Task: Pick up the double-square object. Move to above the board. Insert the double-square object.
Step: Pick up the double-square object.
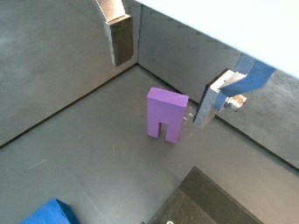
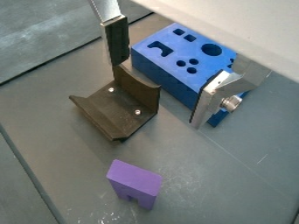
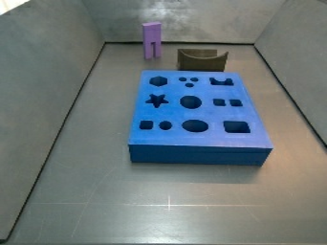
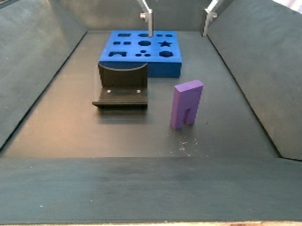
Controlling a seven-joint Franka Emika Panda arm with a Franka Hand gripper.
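Observation:
The double-square object (image 1: 166, 112) is a light-purple block. It stands upright on the grey floor by itself, and it shows in both side views (image 3: 152, 43) (image 4: 186, 104) and in a wrist view (image 2: 135, 184). The board (image 3: 198, 144) is a thick blue slab with dark cut-outs, lying flat, seen also in a wrist view (image 2: 158, 74) and a side view (image 4: 118, 55). My gripper (image 1: 163, 87) is open and empty, well above the floor, with the purple block below and apart from its fingers (image 1: 121, 39). In a side view only the fingertips (image 4: 147, 16) show, at the picture's upper edge.
The dark brown fixture (image 2: 114, 109) (image 4: 122, 88) (image 3: 201, 59) stands on the floor near the board and the purple block. Grey walls (image 3: 71, 105) enclose the floor on all sides. Bare floor (image 4: 141, 185) lies in front of the block.

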